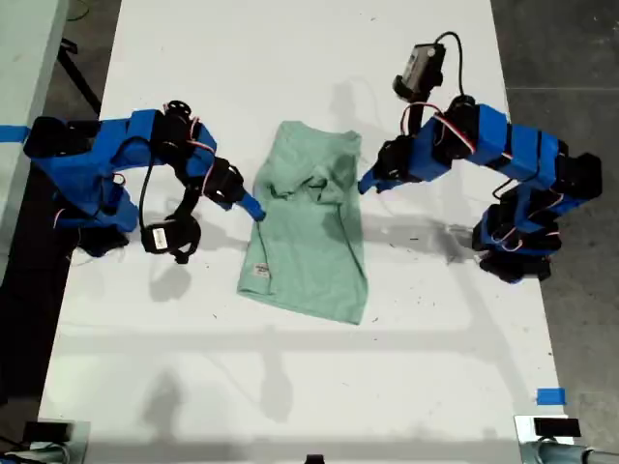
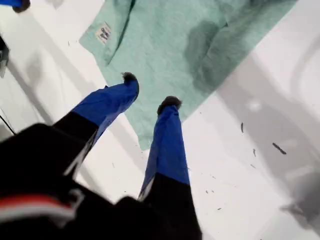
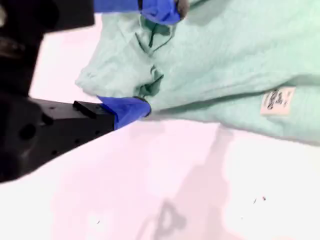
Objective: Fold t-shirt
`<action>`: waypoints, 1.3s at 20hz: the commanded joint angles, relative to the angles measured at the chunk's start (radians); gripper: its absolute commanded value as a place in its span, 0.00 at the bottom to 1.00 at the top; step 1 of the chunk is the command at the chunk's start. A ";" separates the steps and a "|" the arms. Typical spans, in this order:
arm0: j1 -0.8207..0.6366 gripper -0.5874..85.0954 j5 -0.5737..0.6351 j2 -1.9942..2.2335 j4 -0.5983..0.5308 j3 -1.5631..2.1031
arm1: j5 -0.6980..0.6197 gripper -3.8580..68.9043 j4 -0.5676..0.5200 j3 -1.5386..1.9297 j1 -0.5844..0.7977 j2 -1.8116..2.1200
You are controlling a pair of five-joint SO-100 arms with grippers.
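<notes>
Two arms flank the t-shirt (image 1: 314, 242), which lies mid-worktop (image 1: 290, 58) as a narrow lengthwise strip. It's rumpled towards the far end, and its white tag (image 1: 259, 271) sits at the edge on the exterior view's left.

My first gripper (image 2: 150, 90), on the exterior view's right, hovers over the opposite long edge w/ fingers (image 2: 112, 102) apart and nothing between them. My second gripper (image 3: 160, 57), on the exterior view's left, is at the tag-side edge. Its fingers (image 3: 127, 110) are spread wide w/ the cloth below them, not pinched as far as I can tell. The lower finger is well above the worktop, near the hem.

Risks, as I judge them:
- If the second gripper comes down and closes on bunched cloth, it prob. grabs several layers at once. Lifting would then drag the whole strip sideways, not turn a clean fold.
- If the first gripper comes down past the hem, it closes on bare worktop and the shirt gets pulled from one side only, so it skews.
- The rumpled far end could get folded in and lock the creases.
- Thin cloth could slip out of a shallow pinch mid-lift.
</notes>
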 commanded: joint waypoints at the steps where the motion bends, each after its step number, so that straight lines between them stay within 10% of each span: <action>1: -0.067 0.37 -0.020 0.184 -0.002 0.232 | 0.043 0.24 -0.031 0.080 -0.020 0.118; 7: -0.081 0.35 -0.052 0.486 -0.181 0.578 | 0.253 0.41 -0.140 0.365 -0.227 0.193; 13: -0.060 0.35 -0.058 0.425 -0.245 0.603 | 0.537 0.44 -0.667 0.772 -0.489 0.075; 19: -0.058 0.34 -0.055 0.416 -0.244 0.600 | 0.537 0.41 -0.933 0.767 -0.489 -0.193; 21: -0.058 0.34 -0.057 0.419 -0.238 0.600 | 0.526 0.35 -0.980 0.767 -0.479 -0.247; 23: -0.054 0.34 -0.060 0.431 -0.235 0.604 | 0.546 0.07 -1.002 0.775 -0.477 -0.279; 26: -0.052 0.34 -0.061 0.442 -0.233 0.609 | 0.509 0.04 -0.945 0.778 -0.465 -0.163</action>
